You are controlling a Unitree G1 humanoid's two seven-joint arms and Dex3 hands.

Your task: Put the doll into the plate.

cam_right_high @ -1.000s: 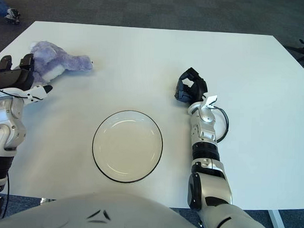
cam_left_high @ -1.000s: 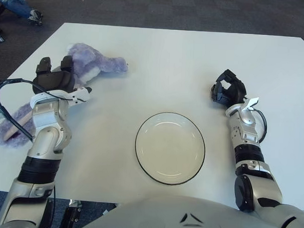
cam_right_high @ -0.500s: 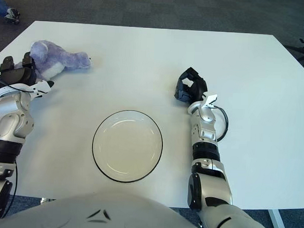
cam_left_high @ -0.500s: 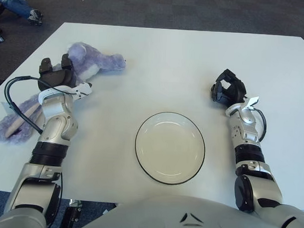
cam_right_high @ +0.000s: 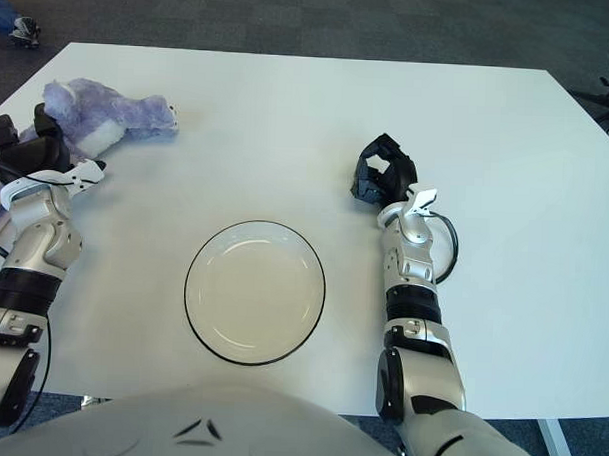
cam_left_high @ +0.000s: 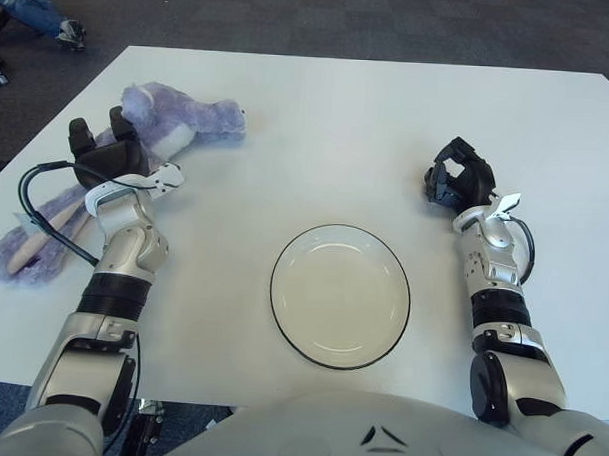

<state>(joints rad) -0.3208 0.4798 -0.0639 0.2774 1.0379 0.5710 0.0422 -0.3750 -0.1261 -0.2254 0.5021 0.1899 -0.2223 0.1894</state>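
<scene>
The purple plush doll (cam_left_high: 183, 124) lies at the far left of the white table, its head toward the middle and its long body trailing to the left edge (cam_left_high: 24, 243). My left hand (cam_left_high: 99, 146) rests on the doll's middle, with its fingers spread upward and not closed around it. The round white plate (cam_left_high: 340, 295) with a dark rim sits empty at the front centre, well to the right of the doll. My right hand (cam_left_high: 454, 181) is parked on the table to the right of the plate, fingers curled, holding nothing.
The table's left edge (cam_left_high: 48, 119) runs close behind the doll. A person's foot (cam_left_high: 66, 30) shows on the dark carpet at the far left. A black cable (cam_left_high: 36, 194) loops beside my left forearm.
My left hand has moved left and forward onto the doll, its forearm swinging inward. The doll's head has shifted slightly left and away. The right hand and plate have not moved.
</scene>
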